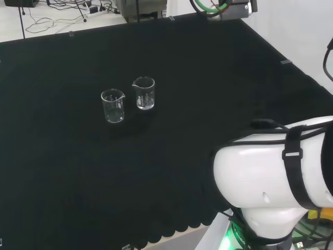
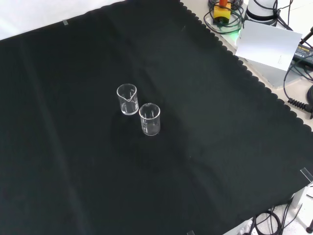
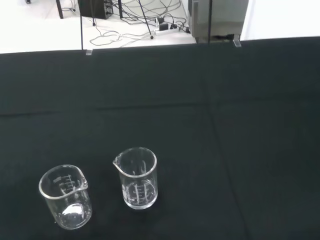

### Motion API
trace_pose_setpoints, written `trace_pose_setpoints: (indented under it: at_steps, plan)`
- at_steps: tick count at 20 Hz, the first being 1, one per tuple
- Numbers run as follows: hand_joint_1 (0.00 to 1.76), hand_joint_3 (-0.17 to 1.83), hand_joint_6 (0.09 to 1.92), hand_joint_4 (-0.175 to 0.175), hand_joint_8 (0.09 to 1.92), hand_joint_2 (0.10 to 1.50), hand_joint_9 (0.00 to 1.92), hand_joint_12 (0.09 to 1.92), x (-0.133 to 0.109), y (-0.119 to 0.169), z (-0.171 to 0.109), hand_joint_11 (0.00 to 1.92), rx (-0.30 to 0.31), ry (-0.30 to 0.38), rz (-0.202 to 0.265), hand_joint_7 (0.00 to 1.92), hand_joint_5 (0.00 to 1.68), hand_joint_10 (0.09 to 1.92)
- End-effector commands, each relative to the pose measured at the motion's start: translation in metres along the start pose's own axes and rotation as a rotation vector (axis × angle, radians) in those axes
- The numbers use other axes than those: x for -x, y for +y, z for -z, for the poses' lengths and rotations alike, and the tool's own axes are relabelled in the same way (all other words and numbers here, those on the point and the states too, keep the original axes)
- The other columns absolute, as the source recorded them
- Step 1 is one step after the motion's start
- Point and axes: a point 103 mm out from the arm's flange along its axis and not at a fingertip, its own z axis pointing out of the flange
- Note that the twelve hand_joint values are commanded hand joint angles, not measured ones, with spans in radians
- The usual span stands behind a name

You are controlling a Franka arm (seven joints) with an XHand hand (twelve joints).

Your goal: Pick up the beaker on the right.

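Black cloth (image 1: 78,172) covers the bench, its scalloped edge visible in the front view near the arm's base. Two clear glass beakers stand upright near the middle of the cloth, just beside each other but apart, both apparently empty. Head view: the right beaker (image 1: 144,93) stands slightly farther off than the left beaker (image 1: 113,105). Front view: the right beaker (image 2: 127,99) appears higher, the left beaker (image 2: 149,119) lower and to its right. A white arm link (image 1: 270,177) occupies the head view's lower right. Hand state: cannot be told.
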Motion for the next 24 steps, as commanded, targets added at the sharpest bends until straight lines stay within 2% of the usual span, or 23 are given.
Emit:
trace_pose_setpoints:
  at_steps: [1,4,9,12,14,17,21,24]
  plan:
    - [0.21,0.05,0.09,-0.027,0.38,1.37,0.15,1.22,0.01,0.018,-0.026,0.0,-0.017,0.012,-0.033,0.0,0.34,0.52]
    - [0.23,0.04,0.09,-0.03,0.41,1.36,0.12,1.23,0.018,0.033,-0.043,0.0,-0.04,0.029,-0.029,0.0,0.35,0.62]
    - [0.32,0.02,0.09,-0.033,0.43,1.31,0.14,1.24,0.031,0.065,-0.071,0.0,-0.052,0.086,-0.018,0.01,0.33,0.66]
    - [0.39,0.0,0.09,-0.034,0.45,1.27,0.16,1.26,0.037,0.086,-0.086,0.0,-0.076,0.135,-0.027,0.03,0.32,0.67]
    - [0.48,-0.03,0.09,-0.034,0.46,1.21,0.17,1.28,0.037,0.096,-0.097,0.0,-0.08,0.133,-0.018,0.03,0.31,0.68]
    - [0.57,-0.07,0.09,-0.033,0.48,1.15,0.19,1.32,0.033,0.106,-0.118,0.0,-0.096,0.173,-0.035,0.04,0.31,0.69]
    - [0.63,-0.11,0.09,-0.033,0.51,1.11,0.21,1.37,0.023,0.115,-0.145,0.0,-0.133,0.2,-0.028,0.06,0.31,0.7]
    - [0.66,-0.15,0.09,-0.035,0.54,1.08,0.23,1.39,0.016,0.123,-0.163,0.0,-0.15,0.248,-0.027,0.07,0.3,0.7]
